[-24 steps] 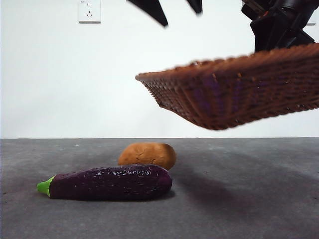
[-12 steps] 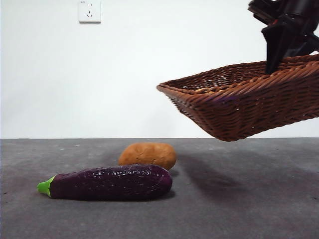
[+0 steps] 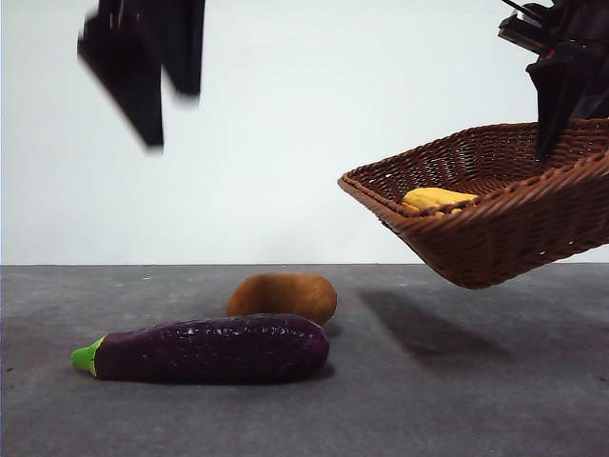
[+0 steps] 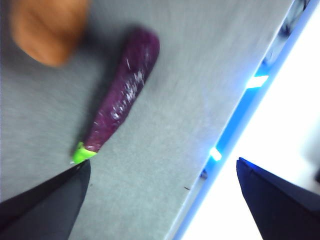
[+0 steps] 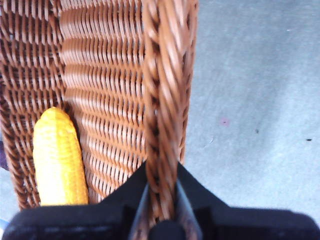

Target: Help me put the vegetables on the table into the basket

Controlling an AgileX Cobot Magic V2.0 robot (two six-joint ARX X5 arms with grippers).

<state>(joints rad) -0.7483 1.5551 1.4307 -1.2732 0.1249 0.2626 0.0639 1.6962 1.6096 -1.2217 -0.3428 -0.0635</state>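
One eggplant, one potato and one corn cob are in sight, with a single wicker basket. The eggplant lies on its side on the grey tabletop, green stem end toward the left in the front view, and the potato sits just behind it, close to or touching its far side; nothing lies over either of them. In the left wrist view the eggplant and the potato appear below that arm, blurred, with the tabletop's edge running beside them. The left claw hangs in the air above the tabletop, its two jaws spread wide with nothing between them; in the front view it is the dark blurred shape at the upper left, well above the eggplant. The basket is clear of the tabletop, tilted with its left end lower, casting a shadow on the surface under it. The corn cob lies inside it along one woven wall. The right claw is closed tight on the basket's braided rim, one jaw on each side of it, and carries the basket from the upper right of the front view.
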